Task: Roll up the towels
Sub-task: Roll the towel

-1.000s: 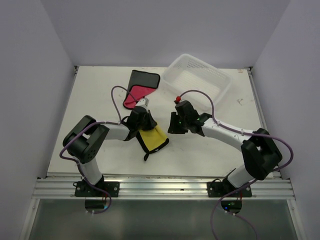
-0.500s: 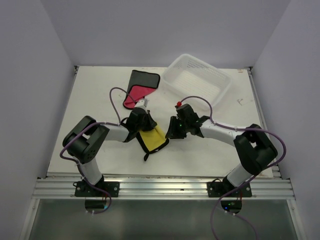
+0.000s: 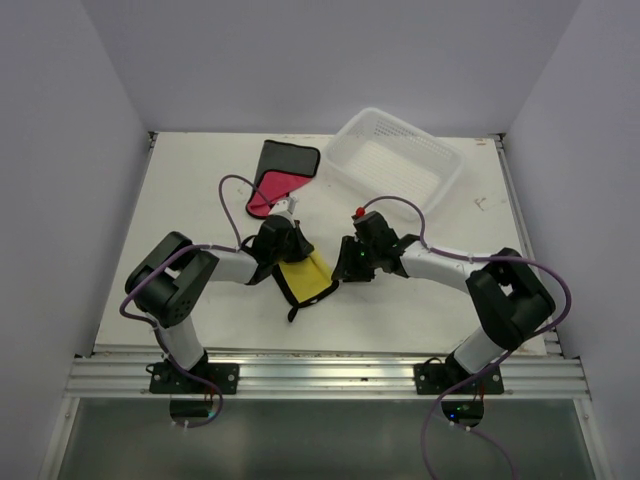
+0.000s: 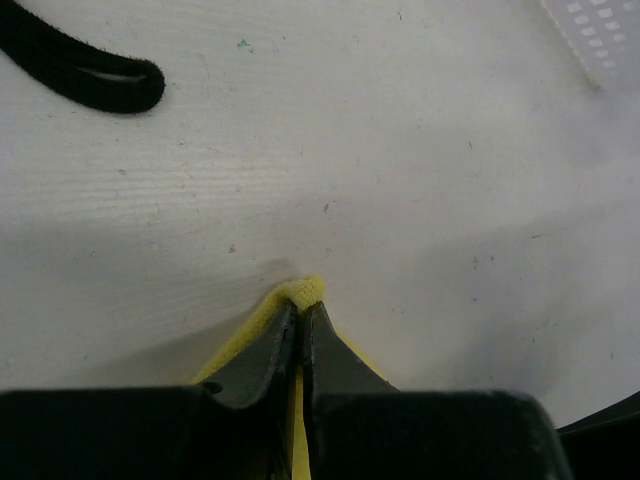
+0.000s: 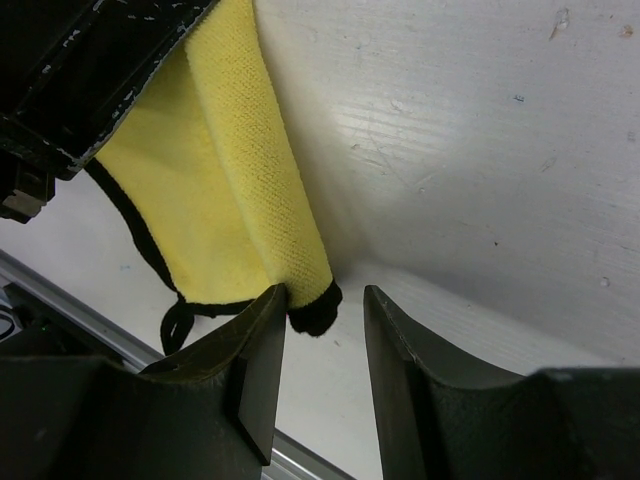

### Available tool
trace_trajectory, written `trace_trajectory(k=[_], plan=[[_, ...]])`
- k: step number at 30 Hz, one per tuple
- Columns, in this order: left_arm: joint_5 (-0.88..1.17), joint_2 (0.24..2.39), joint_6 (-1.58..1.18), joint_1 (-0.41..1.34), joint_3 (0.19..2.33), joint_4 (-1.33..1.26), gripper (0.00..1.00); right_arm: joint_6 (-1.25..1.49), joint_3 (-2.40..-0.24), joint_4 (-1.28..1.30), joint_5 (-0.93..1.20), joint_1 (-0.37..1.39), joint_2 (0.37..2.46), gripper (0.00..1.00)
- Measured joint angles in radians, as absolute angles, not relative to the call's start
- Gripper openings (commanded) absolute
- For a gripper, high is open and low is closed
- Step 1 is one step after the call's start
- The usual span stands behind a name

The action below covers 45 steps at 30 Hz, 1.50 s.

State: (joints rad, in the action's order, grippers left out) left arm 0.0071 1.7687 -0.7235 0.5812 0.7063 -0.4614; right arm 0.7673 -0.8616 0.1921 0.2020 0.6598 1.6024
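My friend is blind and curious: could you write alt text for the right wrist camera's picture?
The right end effector has its two dark fingers open around the black-edged corner of a folded yellow towel on a white table. Part of the other arm covers the towel's upper left.

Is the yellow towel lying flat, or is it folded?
Folded. The yellow towel has one edge doubled over into a thick strip, and the left gripper pinches its corner.
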Motion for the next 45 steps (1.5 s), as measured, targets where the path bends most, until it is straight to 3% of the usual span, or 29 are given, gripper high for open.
trace_trajectory(k=[29,37,42,45], plan=[[0.006,1.769,-0.743,0.581,0.688,-0.493,0.00,0.725,-0.839,0.118,0.226,0.664,1.650,0.38],[0.007,1.769,-0.749,0.583,0.687,-0.494,0.00,0.694,-0.843,0.116,0.162,0.746,1.663,0.38],[0.007,1.769,-0.750,0.583,0.682,-0.501,0.00,0.672,-0.864,0.133,0.113,0.794,1.677,0.30],[0.006,1.769,-0.751,0.583,0.678,-0.509,0.00,0.661,-0.872,0.141,0.085,0.806,1.683,0.20]])
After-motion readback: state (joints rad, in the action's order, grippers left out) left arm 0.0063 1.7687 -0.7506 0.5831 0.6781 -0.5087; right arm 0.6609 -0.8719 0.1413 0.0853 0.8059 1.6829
